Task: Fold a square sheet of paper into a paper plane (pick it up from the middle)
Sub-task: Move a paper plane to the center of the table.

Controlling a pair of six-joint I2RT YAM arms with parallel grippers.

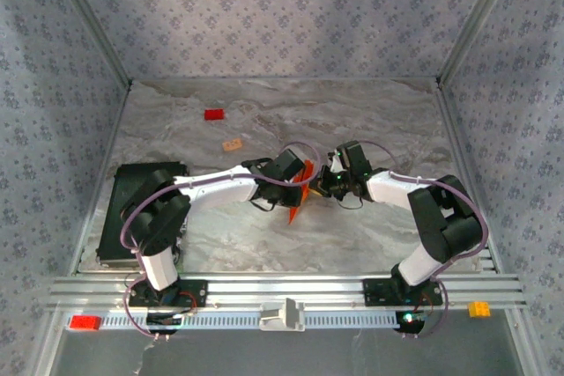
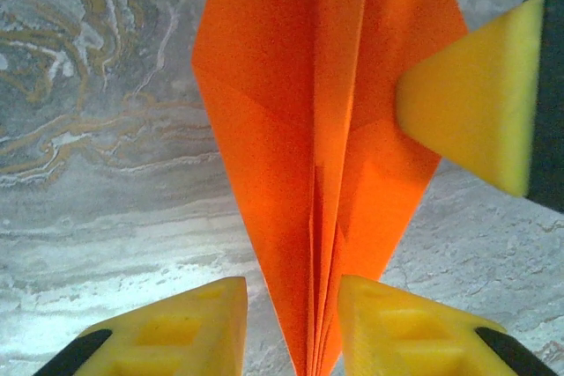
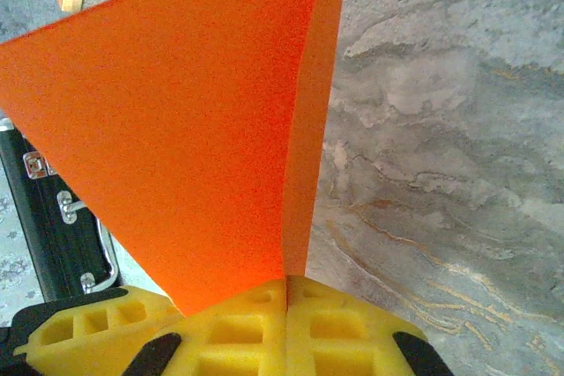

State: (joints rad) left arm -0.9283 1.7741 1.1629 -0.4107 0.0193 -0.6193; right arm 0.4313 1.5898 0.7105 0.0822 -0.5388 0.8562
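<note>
Right gripper (image 3: pixel 286 301): pads pressed together on the plane (image 2: pixel 291 129), clamping its folded spine. Left gripper (image 2: pixel 291 297): jaws narrowly apart, straddling the plane's pointed end with a gap at each pad, so no grip there.

Judged step: late in folding, a handover between arms, with the right carrying the plane alone. The next move calls for the left either to clear the paper without snagging the layers or to close squarely on the crease.

Plane: bright orange, narrow and pointed, with a sharp centre crease and stacked layers fanning slightly. It is held on edge over the middle of the table (image 1: pixel 370 121), between both wrists. Beyond it, a tan block (image 1: pixel 233 143) and a red block (image 1: pixel 213 114) lie well apart from the work.
</note>
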